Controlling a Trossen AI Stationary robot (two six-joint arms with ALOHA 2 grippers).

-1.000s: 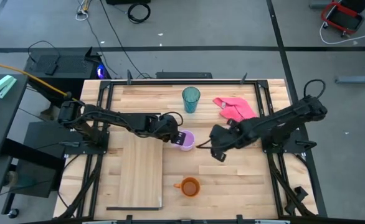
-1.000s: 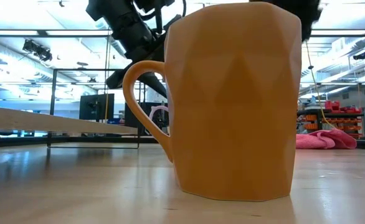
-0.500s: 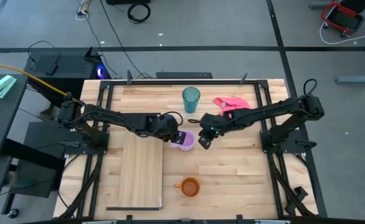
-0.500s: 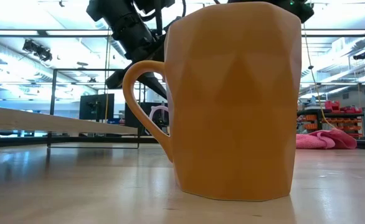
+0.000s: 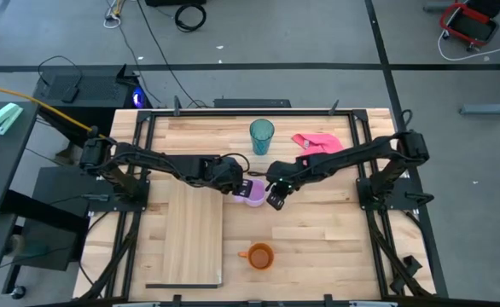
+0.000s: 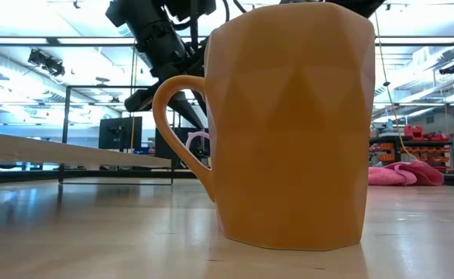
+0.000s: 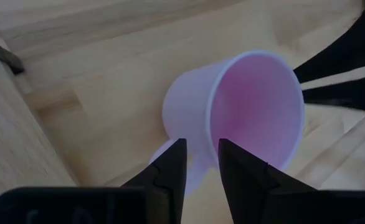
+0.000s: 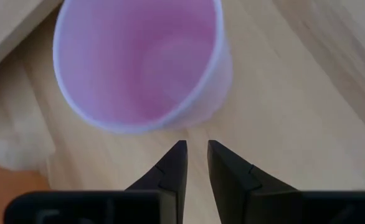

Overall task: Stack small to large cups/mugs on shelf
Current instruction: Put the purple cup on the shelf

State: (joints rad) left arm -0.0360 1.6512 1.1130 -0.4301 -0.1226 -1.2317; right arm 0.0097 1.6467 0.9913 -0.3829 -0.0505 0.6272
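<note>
The lilac mug [image 5: 254,194] sits on the table [image 5: 318,239] in the high view, wedged between the two claws: the left gripper [image 5: 238,188] is at its shelf side and the right gripper [image 5: 273,196] just beside its opposite side, probably so one claw can steady it while the other takes hold. The shelf [image 5: 192,234] lies just beyond the left claw, the teal tumbler [image 5: 262,136] and pink cloth [image 5: 322,147] stand farther off behind the claws, and the orange mug [image 5: 259,255] is well apart in front. In the low view the orange mug [image 6: 289,124] fills the picture, so only a sliver of the lilac mug [image 6: 200,147] shows under the dark arms. In the left wrist view the left gripper [image 7: 201,165] is open at the lilac mug [image 7: 245,112], its fingers [image 7: 170,171] astride the wall by the handle, set for a grasp suited to lifting. In the right wrist view the right gripper [image 8: 195,165] is nearly closed on nothing, its tips just short of the lilac mug [image 8: 139,62], seemingly to brace or nudge it.
</note>
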